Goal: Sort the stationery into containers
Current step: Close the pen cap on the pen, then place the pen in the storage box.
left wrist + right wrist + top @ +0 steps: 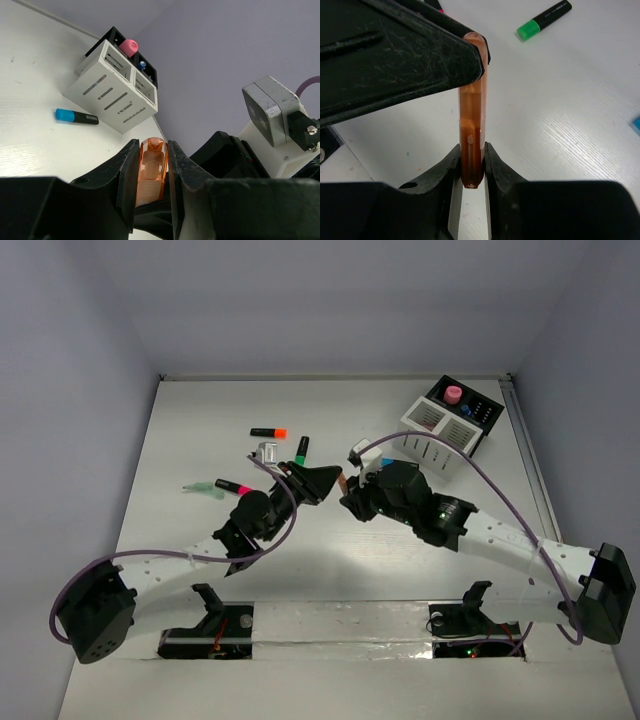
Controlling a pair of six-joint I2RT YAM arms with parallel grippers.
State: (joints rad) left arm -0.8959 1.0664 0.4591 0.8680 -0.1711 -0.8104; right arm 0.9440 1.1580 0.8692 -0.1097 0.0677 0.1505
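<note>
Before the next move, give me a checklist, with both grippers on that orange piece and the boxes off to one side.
1. Right gripper shut on the orange piece: ok.
2. Left gripper shut on the other end of the same piece: ok, but one should probably let go before either pulls away.
3. Piece raised off the table: ok.
4. White slatted box upright, compartments open at the top: ok.
5. Blue-capped highlighter lying beside that box, apart from it: ok, though a low carry might catch it.
6. All stationery sorted: not ok, the green-capped highlighter lies loose on the table.
</note>
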